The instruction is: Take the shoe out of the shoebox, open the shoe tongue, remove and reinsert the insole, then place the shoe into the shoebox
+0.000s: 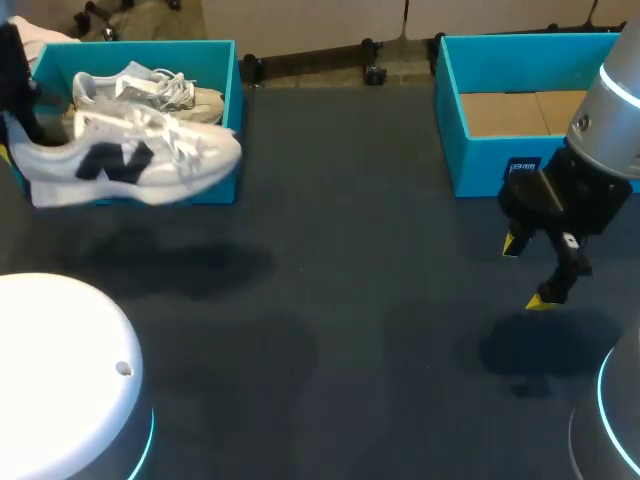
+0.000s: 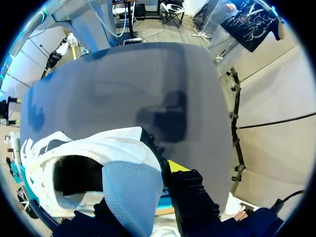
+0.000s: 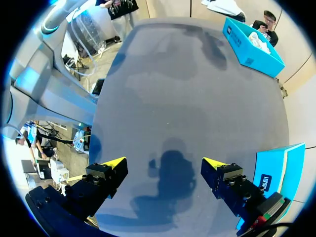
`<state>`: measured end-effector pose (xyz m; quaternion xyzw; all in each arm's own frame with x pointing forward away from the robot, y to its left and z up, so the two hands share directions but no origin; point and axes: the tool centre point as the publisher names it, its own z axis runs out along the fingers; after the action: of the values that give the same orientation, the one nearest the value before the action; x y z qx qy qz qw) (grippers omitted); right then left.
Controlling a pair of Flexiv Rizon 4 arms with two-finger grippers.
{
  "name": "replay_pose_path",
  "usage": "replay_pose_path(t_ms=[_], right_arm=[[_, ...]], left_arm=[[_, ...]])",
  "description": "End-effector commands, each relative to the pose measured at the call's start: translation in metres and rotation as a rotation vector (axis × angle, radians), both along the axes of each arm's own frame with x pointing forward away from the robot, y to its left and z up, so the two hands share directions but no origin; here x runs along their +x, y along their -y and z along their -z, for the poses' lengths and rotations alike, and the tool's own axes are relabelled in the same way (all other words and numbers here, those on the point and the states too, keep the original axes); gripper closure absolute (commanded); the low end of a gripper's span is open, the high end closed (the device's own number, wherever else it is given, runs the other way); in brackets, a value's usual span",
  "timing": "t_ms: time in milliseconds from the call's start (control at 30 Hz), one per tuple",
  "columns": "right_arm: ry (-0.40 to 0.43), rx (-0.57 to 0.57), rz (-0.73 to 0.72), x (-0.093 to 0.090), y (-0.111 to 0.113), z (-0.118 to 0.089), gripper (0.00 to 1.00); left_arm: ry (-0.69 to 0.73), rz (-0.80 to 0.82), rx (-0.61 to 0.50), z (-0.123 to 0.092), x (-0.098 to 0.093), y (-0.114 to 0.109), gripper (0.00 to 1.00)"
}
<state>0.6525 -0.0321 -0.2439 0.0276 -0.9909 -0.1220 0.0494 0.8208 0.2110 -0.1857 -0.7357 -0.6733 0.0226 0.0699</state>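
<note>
While the white sneaker [image 1: 125,160] hangs in the air across the near wall of the left shoebox [image 1: 236,100], toe pointing right and heel at the far left, the first step looks nearly done: the shoe is out of the box but not yet set down. The left gripper [image 2: 145,170] holds it by the heel. In the left wrist view one yellow-tipped finger [image 2: 177,166] lies against the outside of the heel collar. The other finger is hidden behind the heel fabric. Since the sneaker is off the table, I judge the fingers are pinching the collar between them.

The right gripper [image 3: 163,163] hovers well above the dark table [image 1: 350,330] on the right, just near of the right shoebox [image 1: 480,160]. Its fingers are spread wide and hold nothing.

The next move probably calls for carrying the sneaker to the open middle of the table and resting it on its sole. There the right gripper could reach the tongue while the left steadies the heel. A heel pinch leaves the toe free to droop or swing, so a gentle set-down seems wise.

The left shoebox holds a second sneaker [image 1: 150,92], lying toward its far side. The right shoebox shows only a brown cardboard floor, with no shoe visible inside.
</note>
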Motion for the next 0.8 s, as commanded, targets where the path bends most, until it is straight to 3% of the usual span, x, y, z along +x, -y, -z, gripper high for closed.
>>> replay_pose_path(t_ms=[33, 433, 800], right_arm=[[-0.001, -0.003, 0.0, 0.001, -0.001, 0.001, 0.0], [-0.001, -0.003, 0.0, 0.001, -0.001, 0.001, 0.0], [-0.001, -0.003, 0.0, 0.001, -0.001, 0.001, 0.0]], left_arm=[[0.158, 0.004, -0.021, 0.011, -0.032, 0.018, 1.0], [0.115, 0.041, 0.0, 0.061, -0.068, 0.096, 1.0], [0.115, 0.041, 0.0, 0.061, -0.068, 0.096, 1.0]])
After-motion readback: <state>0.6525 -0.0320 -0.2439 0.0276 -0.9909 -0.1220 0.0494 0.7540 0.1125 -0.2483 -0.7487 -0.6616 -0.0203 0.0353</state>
